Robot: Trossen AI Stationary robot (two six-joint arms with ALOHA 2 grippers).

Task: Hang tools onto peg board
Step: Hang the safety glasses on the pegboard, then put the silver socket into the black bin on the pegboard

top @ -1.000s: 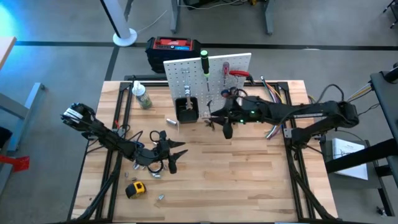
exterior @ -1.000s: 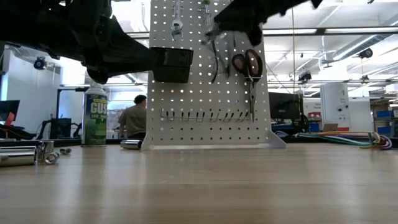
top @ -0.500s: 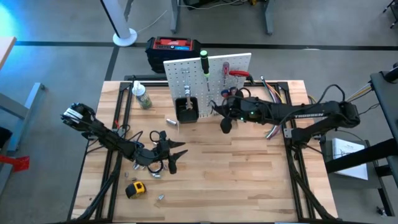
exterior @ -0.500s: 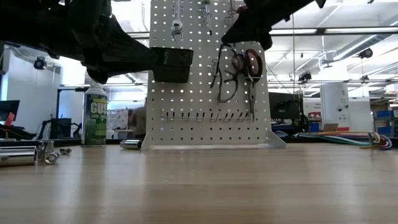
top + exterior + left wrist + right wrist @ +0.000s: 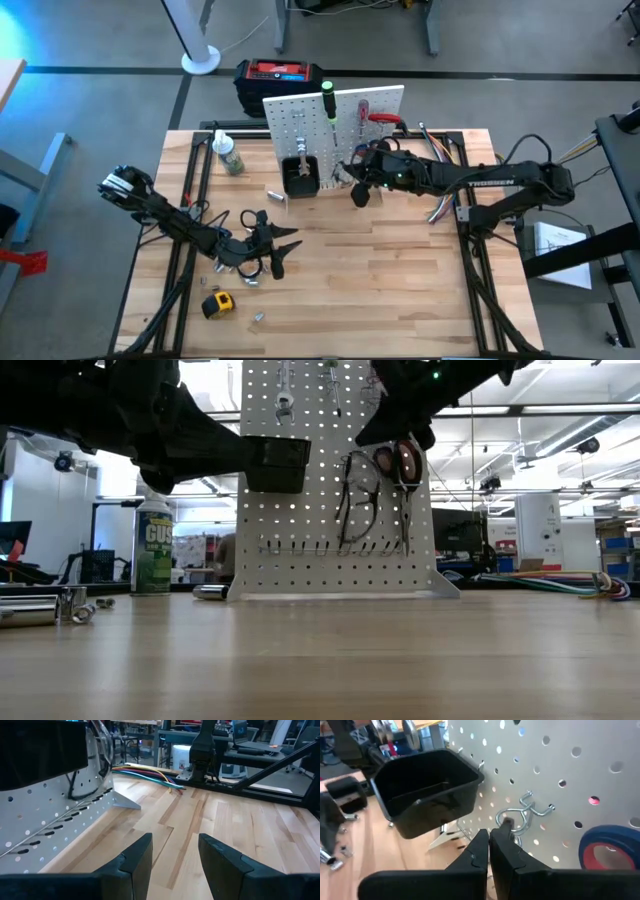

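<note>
The white peg board [image 5: 335, 490] stands upright at the table's far side with a black bin [image 5: 275, 463] on its front. Black-framed glasses [image 5: 357, 500] hang flat against it beside red-handled scissors [image 5: 398, 460], with a wrench [image 5: 284, 400] higher up. My right gripper [image 5: 489, 836] is shut, its fingertips just in front of a wire hook [image 5: 527, 810] above the glasses. My left gripper [image 5: 174, 852] hovers open over the table's near left [image 5: 283, 248] with nothing between its fingers. A yellow tape measure [image 5: 217, 303] lies near the front edge. My right gripper comes at the board slanting down from the table's right, its shut fingertips [image 5: 502, 837] beside a small black piece [image 5: 506, 822] at the hook. Whether they touch the glasses I cannot tell.
A green-labelled bottle [image 5: 153, 550] and silver sockets [image 5: 40, 610] stand at the left. Coloured cables [image 5: 440, 150] lie at the far right, and a red-and-black box [image 5: 280, 78] sits behind the board. Bare wood spreads across the table's middle and right [image 5: 400, 270].
My right gripper has moved toward the peg board and a little down, tipping its fingers lower. The glasses, which hung edge-on under it, have swung round and now hang flat against the board, lower than before.
</note>
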